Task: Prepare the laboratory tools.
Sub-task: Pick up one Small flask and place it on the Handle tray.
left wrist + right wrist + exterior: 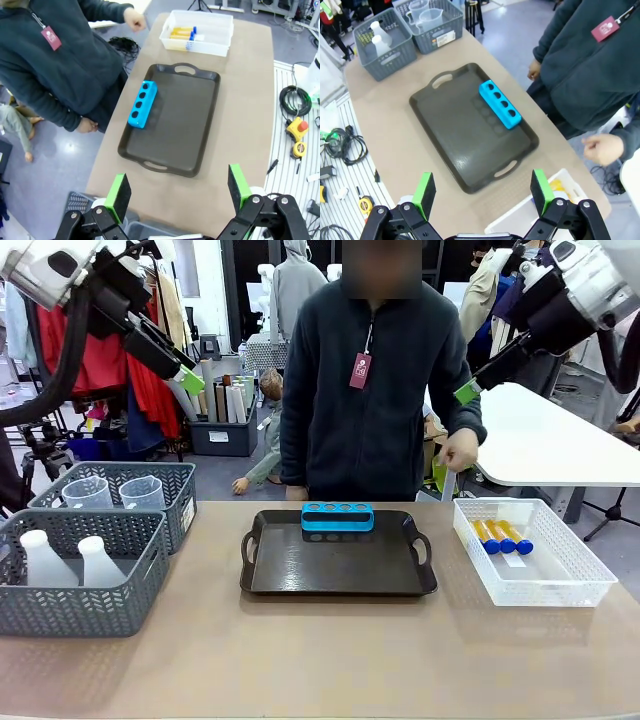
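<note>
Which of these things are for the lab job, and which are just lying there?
For the job: low blue four-hole rack; blue-capped tubes of amber liquid; translucent white conical flasks; clear handled measuring beakers.
Just holders or lying about: grey plastic baskets; black handled tray; yellow box with red button.

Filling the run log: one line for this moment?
left gripper open; right gripper open; blue rack on black tray; tubes in white bin

The tan counter (330, 665) carries two grey baskets (85, 605) at left, a black tray (330, 565) centrally, and a white bin (565, 585) at right.
</note>
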You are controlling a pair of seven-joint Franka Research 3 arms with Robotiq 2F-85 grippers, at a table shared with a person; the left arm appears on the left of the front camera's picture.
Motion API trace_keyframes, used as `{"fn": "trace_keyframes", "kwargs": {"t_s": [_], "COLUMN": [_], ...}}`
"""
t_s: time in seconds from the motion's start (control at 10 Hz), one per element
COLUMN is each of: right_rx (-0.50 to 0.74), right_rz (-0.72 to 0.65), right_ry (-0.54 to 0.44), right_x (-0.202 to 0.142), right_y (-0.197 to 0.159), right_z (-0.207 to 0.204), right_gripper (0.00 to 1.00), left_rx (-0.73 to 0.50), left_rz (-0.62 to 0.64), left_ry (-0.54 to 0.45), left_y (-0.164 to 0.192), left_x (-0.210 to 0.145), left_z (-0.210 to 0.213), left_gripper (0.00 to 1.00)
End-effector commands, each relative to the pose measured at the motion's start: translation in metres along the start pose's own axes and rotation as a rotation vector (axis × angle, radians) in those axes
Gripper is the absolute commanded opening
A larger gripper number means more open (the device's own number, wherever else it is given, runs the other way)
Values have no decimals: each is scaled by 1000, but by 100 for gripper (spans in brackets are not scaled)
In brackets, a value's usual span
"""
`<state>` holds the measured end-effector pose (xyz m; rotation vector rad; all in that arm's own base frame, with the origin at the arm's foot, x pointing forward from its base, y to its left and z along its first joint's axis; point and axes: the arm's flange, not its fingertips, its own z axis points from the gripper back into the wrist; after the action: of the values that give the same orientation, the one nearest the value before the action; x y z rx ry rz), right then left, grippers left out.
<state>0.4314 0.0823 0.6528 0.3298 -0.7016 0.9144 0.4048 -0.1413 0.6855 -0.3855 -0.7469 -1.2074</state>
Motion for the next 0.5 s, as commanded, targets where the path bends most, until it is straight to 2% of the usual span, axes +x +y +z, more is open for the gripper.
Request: {"fn": "trace_keyframes", "kwargs": {"t_s": [0.0, 0.4], "right_rx": [2, 2], "right_rz": [-1, -1], "right_ry": [-4, -4], "right_x": [0, 0], "right_y": [0, 0], "right_z": [1, 1], "right_gripper": [100, 100], "left_rx": [5, 5], "left_rz": [-2, -2], "left_ry": [-1, -1], "left_y": [-2, -2], "left_x": [-2, -2], "left_z": [2, 2], "left_gripper": [100, 100]}}
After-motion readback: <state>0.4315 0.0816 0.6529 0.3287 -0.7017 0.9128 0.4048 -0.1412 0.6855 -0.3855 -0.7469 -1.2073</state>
